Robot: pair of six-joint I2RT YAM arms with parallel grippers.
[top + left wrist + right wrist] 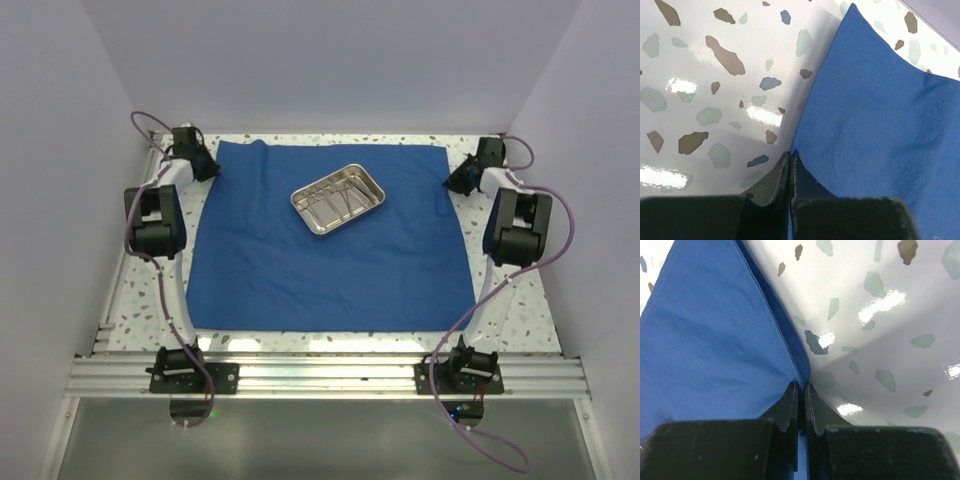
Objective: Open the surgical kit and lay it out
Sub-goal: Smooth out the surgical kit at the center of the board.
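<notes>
The royal-blue cloth (330,250) lies spread flat over the speckled table. The shiny steel tray (339,199) sits on its far middle part, with slim silver instruments (335,201) inside. My left gripper (205,165) is at the cloth's far left corner, shut on the cloth edge (850,120); blue cloth shows between its jaws (791,155). My right gripper (457,177) is at the far right corner, shut on the cloth edge (720,340); its jaws pinch the hem (801,386).
The speckled tabletop (150,290) shows as narrow strips left and right of the cloth. White walls enclose the back and both sides. An aluminium rail (330,375) with both arm bases runs along the near edge.
</notes>
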